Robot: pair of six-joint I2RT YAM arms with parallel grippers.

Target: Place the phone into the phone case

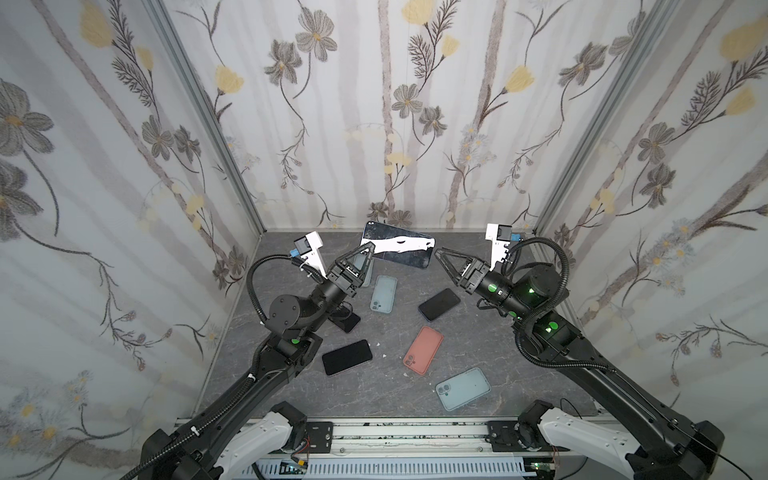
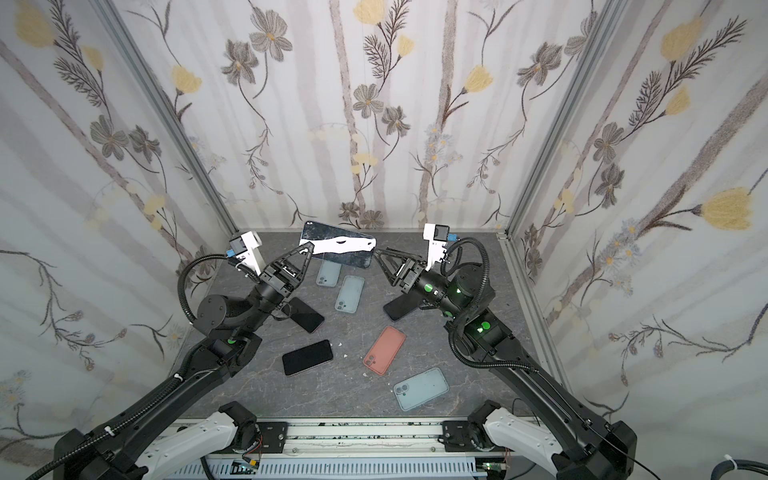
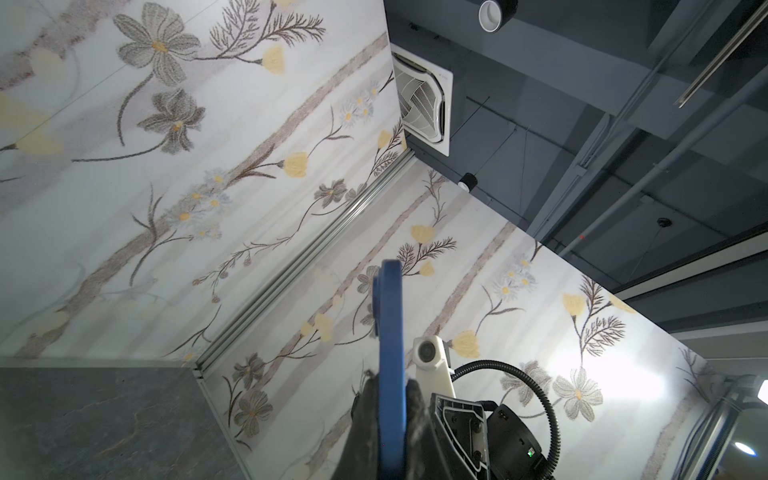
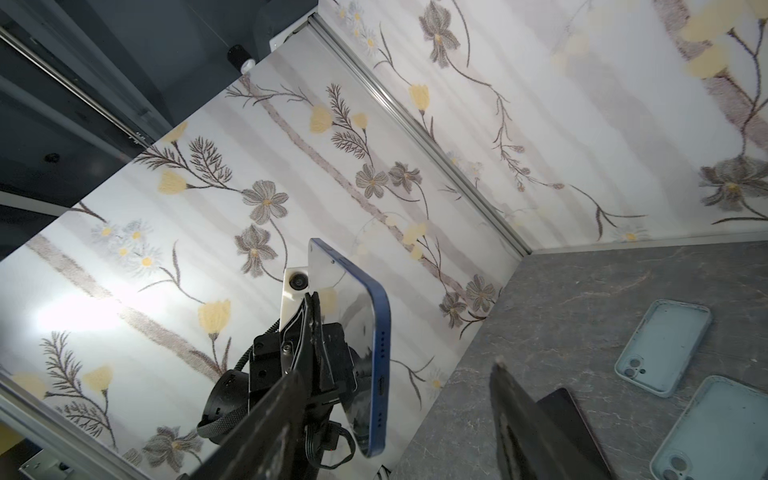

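Tabletop [image 1: 478,345], grey marble pattern, floral walls on three sides. Left gripper [image 1: 365,251] raised over the far edge, clamped on one end of blue phone [image 1: 399,245]. Phone held clear of the table, long side roughly level, glossy face up toward both top views. Right gripper [image 1: 440,255] at the phone's free end, jaws apart; contact unclear. Flat on the table nearer the robot: three pale blue cases [image 1: 383,293], orange case [image 1: 422,350], three dark phones [image 1: 347,357].
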